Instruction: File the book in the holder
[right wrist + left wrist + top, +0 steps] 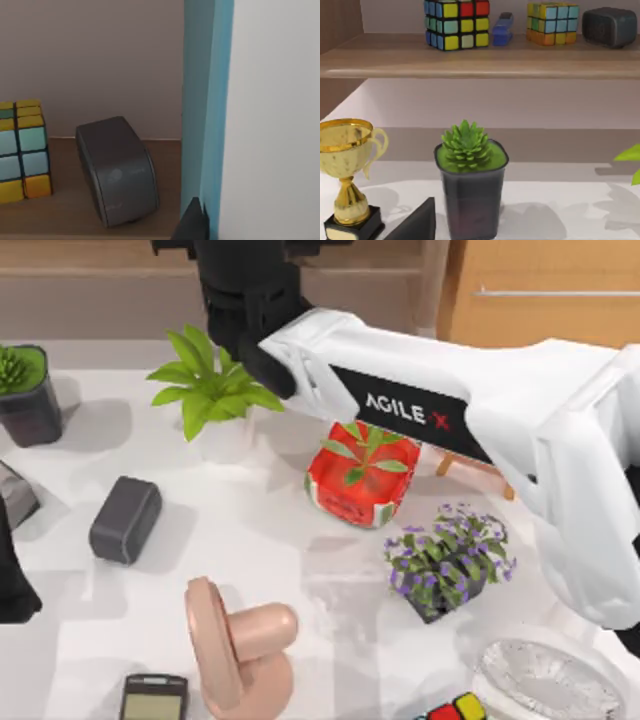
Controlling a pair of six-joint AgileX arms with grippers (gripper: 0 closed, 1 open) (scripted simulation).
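Teal book (207,100) rises upright right at our right pincer, its white page edges alongside; we judge it pinched, a dark fingertip (192,222) touching its cover. Beyond the pincer lies a grey speaker (117,170) on the shelf (65,212). We should keep the book vertical and ease it in slowly.

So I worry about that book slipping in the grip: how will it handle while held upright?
The book looks stiff: its teal cover edge runs straight beside the white pages, so it likely won't flop. It seems thick, so probably heavy for its size. The plain cover looks smooth and could slide against the right arm's finger if tilted.
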